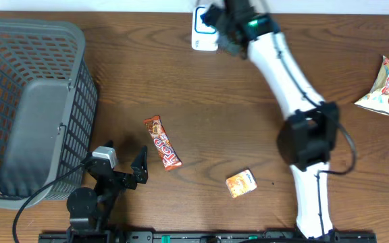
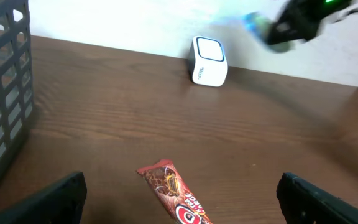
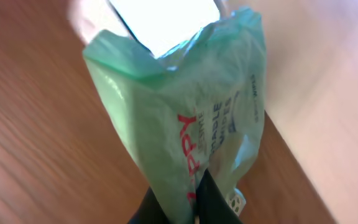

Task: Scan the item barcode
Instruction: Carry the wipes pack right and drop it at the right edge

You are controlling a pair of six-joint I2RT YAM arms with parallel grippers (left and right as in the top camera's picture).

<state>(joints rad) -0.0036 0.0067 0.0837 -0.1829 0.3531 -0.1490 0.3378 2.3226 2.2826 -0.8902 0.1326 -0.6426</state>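
The item is a pale green plastic packet (image 3: 185, 106) with red lettering, and my right gripper (image 3: 188, 199) is shut on its lower end. In the overhead view the right arm reaches to the table's far edge, where the right gripper (image 1: 227, 27) holds the packet beside the white barcode scanner (image 1: 204, 30). The scanner (image 3: 160, 18) shows as a bright white shape just behind the packet's top. From the left wrist the scanner (image 2: 209, 61) stands upright by the wall, and the blurred right gripper (image 2: 294, 25) hangs to its right. My left gripper (image 1: 123, 160) stands open and empty near the front left.
A grey mesh basket (image 1: 26, 101) fills the left side. A red-brown chocolate bar (image 1: 163, 142) lies just ahead of the left gripper. A small orange packet (image 1: 241, 183) sits front centre. A snack bag (image 1: 387, 88) lies at the right edge.
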